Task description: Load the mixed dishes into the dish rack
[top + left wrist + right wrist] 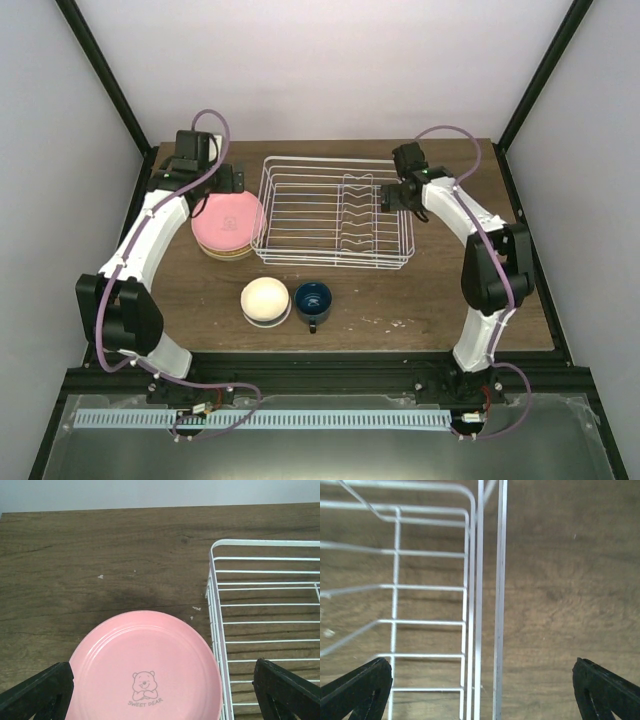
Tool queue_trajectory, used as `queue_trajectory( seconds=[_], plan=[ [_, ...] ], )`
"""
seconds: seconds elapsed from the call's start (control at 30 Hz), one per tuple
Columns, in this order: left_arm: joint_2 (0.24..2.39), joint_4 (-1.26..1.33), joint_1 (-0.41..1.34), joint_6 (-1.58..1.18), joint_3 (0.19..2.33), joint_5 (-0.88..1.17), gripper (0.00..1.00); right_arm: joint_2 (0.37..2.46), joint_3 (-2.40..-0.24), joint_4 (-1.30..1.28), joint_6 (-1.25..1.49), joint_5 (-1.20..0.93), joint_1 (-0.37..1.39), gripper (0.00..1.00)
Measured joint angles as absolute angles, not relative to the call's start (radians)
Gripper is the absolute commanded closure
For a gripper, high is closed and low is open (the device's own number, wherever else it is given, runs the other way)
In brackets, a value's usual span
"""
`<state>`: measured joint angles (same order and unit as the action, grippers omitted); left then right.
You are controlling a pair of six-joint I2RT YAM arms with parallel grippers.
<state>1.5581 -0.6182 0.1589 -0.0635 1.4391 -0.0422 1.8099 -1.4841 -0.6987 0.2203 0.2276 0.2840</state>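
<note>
Left gripper (224, 184) hangs over the far edge of the pink plate (228, 222), its black fingers (45, 690) spread wide with nothing between them; seen from its wrist, the plate (145, 665) lies right below and between them, with the rack (215, 605) wall just beside it on the right. That plate is round, smooth and glossy, with a small bear printed on it; it rests on a tan plate (226, 256) whose rim peeps out at the near side. Right gripper (388, 196) hovers at the rack's (330, 264) right end wall, jaws likewise wide apart and empty; its camera looks straight down on the rim wires (480, 580), which run between the fingers. The rack is a rectangular basket of thin white wire, with a row of upright prongs toward its right end. Near the front of the brown wood-grain table (440, 300), well apart from both grippers, sits a cream bowl (265, 298), pale and rounded; whether it is upright or upturned I cannot tell; just beside it on the right stands a small dark blue mug (313, 298), mouth up.
</note>
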Motion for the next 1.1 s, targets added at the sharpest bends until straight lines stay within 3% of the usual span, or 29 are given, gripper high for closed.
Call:
queue_trajectory(
  seconds=[0.4, 1.1],
  plan=[
    [1.572, -0.623, 0.159, -0.037, 1.439, -0.036, 0.0, 1.937, -1.544, -0.754, 0.2, 0.247, 0.233, 0.0],
    [1.63, -0.641, 0.159, -0.022, 1.439, -0.013, 0.0, 2.117, -1.747, -0.762, 0.043, 0.264, -0.062, 0.0]
  ],
)
